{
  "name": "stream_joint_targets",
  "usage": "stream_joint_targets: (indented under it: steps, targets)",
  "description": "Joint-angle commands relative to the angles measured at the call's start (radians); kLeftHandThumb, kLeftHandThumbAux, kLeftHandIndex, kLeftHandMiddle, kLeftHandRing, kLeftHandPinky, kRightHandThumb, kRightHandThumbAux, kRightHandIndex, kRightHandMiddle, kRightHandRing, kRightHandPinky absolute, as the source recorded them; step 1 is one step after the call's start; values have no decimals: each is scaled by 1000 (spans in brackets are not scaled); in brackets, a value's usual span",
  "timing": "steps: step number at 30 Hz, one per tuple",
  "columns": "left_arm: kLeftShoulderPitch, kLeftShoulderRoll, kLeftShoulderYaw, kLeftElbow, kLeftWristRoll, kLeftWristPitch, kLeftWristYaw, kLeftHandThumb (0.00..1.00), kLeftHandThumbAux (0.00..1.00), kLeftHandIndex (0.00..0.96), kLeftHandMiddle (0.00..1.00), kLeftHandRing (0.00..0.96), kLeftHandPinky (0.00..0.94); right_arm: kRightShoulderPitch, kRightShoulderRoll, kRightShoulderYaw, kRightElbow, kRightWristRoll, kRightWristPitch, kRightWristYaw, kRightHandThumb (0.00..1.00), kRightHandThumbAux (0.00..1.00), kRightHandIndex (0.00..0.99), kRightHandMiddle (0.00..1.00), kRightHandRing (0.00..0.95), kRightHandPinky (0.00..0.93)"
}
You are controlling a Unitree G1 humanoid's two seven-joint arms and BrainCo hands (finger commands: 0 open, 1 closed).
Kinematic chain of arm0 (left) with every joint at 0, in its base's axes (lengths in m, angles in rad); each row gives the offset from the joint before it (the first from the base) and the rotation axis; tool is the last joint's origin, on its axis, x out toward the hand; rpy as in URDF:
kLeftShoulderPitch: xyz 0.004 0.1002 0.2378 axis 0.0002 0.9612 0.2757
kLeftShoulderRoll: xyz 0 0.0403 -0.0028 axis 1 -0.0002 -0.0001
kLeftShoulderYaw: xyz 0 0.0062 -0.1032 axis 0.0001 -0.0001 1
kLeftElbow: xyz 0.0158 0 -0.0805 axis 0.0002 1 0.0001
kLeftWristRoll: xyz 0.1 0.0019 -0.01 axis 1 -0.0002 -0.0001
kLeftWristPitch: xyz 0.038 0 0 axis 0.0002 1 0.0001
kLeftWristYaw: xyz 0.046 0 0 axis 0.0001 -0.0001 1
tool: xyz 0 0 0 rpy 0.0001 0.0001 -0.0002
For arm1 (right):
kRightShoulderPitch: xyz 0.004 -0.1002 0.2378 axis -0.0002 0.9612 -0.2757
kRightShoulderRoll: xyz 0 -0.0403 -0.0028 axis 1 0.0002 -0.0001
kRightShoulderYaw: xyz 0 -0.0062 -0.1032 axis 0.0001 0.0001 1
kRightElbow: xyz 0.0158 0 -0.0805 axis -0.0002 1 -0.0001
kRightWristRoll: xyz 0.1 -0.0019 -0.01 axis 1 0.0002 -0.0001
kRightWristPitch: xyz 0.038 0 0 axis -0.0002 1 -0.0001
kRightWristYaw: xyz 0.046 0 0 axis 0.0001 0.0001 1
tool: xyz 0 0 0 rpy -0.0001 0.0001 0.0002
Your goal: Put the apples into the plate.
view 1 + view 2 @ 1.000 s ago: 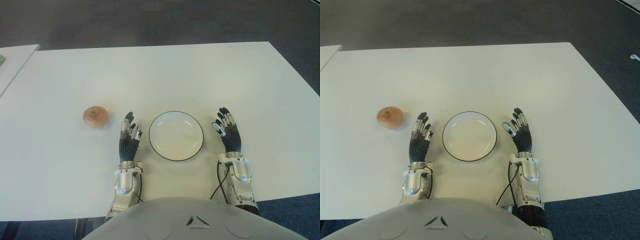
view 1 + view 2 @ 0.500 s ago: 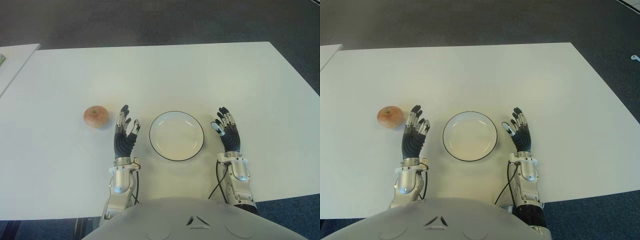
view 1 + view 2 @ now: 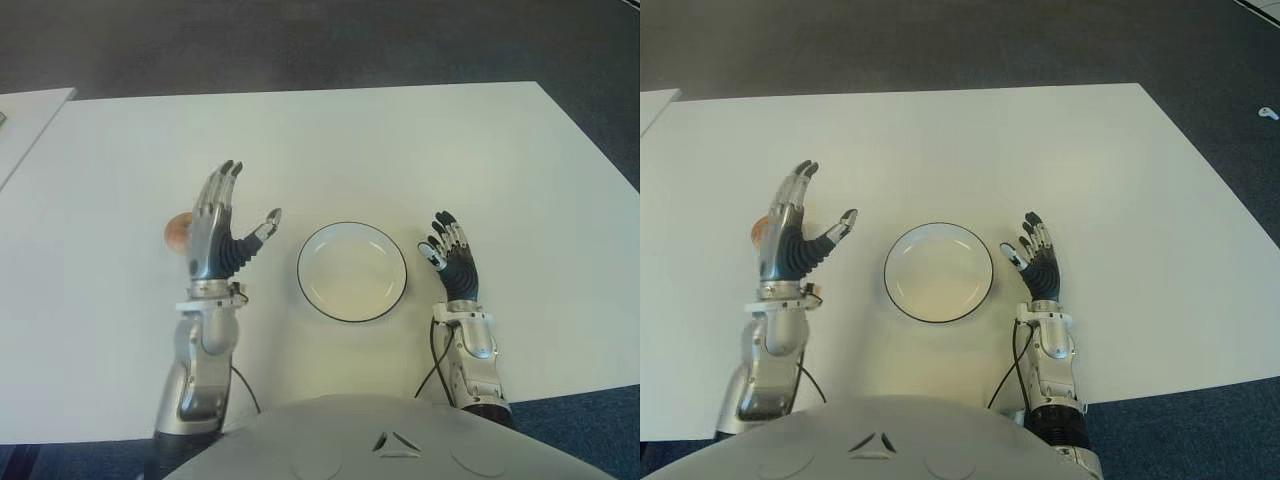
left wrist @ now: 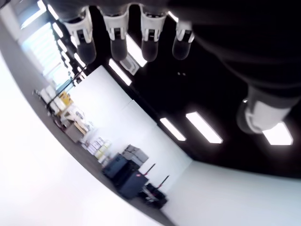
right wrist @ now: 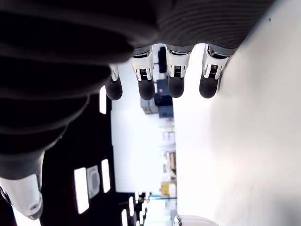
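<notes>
At the moment of inspection the apple (image 3: 177, 230) lay on the white table (image 3: 400, 150) at about the 9 o'clock position from the plate, well apart from it; only a small reddish portion of it showed, the remainder being hidden behind the raised hand. The left hand (image 3: 222, 225) was lifted above the table between the apple and the plate, its forearm lying nearly level, the four fingers (image 3: 218, 195) extended toward 12 o'clock and the thumb spread out toward the plate at roughly 2 o'clock. The hand was spread apart and grasped nothing; the left wrist view confirmed straight fingertips with nothing between them. Whether the hand touched the apple could not be determined, since the hand overlapped it in both eye views. The plate (image 3: 352, 228), white with a dark rim, sat near the middle of the table's near half and contained nothing. At 3 o'clock from the plate, just beside its rim but apart from it, the right hand (image 3: 452, 262) was found low over the table, fingers loosely extended toward 12 o'clock and holding nothing; the right wrist view likewise showed the fingertips straight and unoccupied. A second pale surface (image 3: 30, 110) showed at the far left edge, at about 10 o'clock from the apple.
</notes>
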Motion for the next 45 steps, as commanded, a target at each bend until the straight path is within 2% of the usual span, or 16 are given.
stream_joint_targets:
  steps: [1, 6, 9, 19, 29, 36, 45]
  targets:
    - [-61, 102, 27, -48, 172, 101, -153, 282, 362, 77, 21, 8, 45, 24, 8, 3, 92, -6, 37, -1, 146, 617, 0, 0, 0, 0]
    - [-109, 194, 38, -82, 260, 144, -320, 304, 326, 71, 4, 1, 28, 16, 4, 5, 108, -17, 32, -5, 143, 617, 0, 0, 0, 0]
    - [-141, 278, 51, -66, 302, 136, -393, 316, 307, 60, 1, 0, 10, 12, -1, 6, 113, -16, 37, -1, 140, 621, 0, 0, 0, 0]
    - [-202, 455, 65, 30, 292, 61, -449, 318, 251, 13, 0, 0, 0, 1, -15, 8, 130, -17, 45, 6, 127, 647, 0, 0, 0, 0]
    - [-265, 541, 31, 144, 285, -2, -443, 294, 223, 7, 0, 0, 0, -15, -22, 5, 154, -23, 54, -3, 121, 655, 0, 0, 0, 0]
    - [-283, 590, 31, 233, 268, -40, -411, 290, 217, 7, 0, 0, 0, -24, -23, 1, 168, -24, 56, -11, 124, 663, 0, 0, 0, 0]
    - [-289, 616, 21, 284, 243, -45, -412, 291, 222, 2, 0, 0, 0, -33, -27, -3, 192, -20, 41, -4, 121, 662, 0, 0, 0, 0]
